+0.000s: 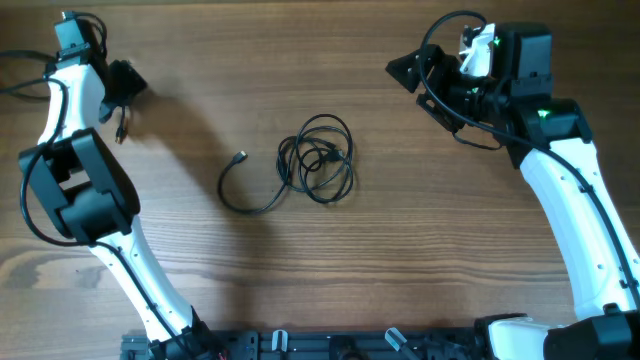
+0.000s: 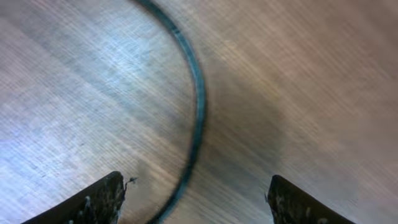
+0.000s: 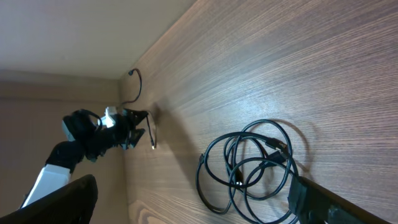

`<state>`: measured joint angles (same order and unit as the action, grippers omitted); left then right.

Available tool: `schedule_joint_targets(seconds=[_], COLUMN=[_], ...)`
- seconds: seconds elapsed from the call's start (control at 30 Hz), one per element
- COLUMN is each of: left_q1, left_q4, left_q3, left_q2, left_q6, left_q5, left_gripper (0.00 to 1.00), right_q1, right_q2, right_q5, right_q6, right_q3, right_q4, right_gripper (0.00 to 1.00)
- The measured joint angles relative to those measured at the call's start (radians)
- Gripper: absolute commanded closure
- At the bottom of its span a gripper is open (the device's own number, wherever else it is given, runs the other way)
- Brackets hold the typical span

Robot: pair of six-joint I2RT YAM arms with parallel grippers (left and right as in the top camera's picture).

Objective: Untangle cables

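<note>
A coil of thin black cables (image 1: pixel 318 160) lies mid-table. One loose strand curves left from it to a small silvery plug (image 1: pixel 240 157). The coil also shows in the right wrist view (image 3: pixel 255 168). My right gripper (image 1: pixel 405 68) is open and empty, raised to the coil's back right, and its fingers (image 3: pixel 193 208) are spread wide apart. My left gripper (image 1: pixel 122 85) is at the far back left. Its fingers (image 2: pixel 196 180) are open, with a dark cord (image 2: pixel 198 106) arcing over the wood between them, ungripped. A short cord end (image 1: pixel 120 128) shows just below that gripper.
The white arms' own thicker black wires loop at the back left (image 1: pixel 20 88) and around the right wrist (image 1: pixel 450 110). The arm bases stand along the front edge (image 1: pixel 300 345). The table's left edge shows in the right wrist view (image 3: pixel 124 87).
</note>
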<state>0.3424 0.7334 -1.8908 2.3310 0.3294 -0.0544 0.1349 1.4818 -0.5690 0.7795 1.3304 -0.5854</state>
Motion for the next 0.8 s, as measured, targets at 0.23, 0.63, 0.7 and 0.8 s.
schedule_joint_targets(seconds=[0.23,0.63,0.7,0.8], left_q1=[0.0,0.001,0.001,0.001], left_q4=[-0.016,-0.235,-0.28,-0.359], left_q3=[0.068,0.078,0.078,0.079], left_q2=[0.008,0.008,0.008,0.008], left_q6=[0.005,0.112,0.158,0.208], left_q5=[-0.053,0.066,0.086,0.114], left_gripper=[0.53,0.96,0.96,0.93], right_q1=[0.0,0.0,0.0,0.0], right_q2=[0.0,0.0,0.0,0.0], right_q5=[0.0,0.0,0.0,0.0], right_q6=[0.0,0.0,0.0,0.0], right_q3=[0.0,0.0,0.0,0.0], right_q4=[0.0,0.0,-0.001,-0.002], right_gripper=[0.0,0.0,0.0,0.0])
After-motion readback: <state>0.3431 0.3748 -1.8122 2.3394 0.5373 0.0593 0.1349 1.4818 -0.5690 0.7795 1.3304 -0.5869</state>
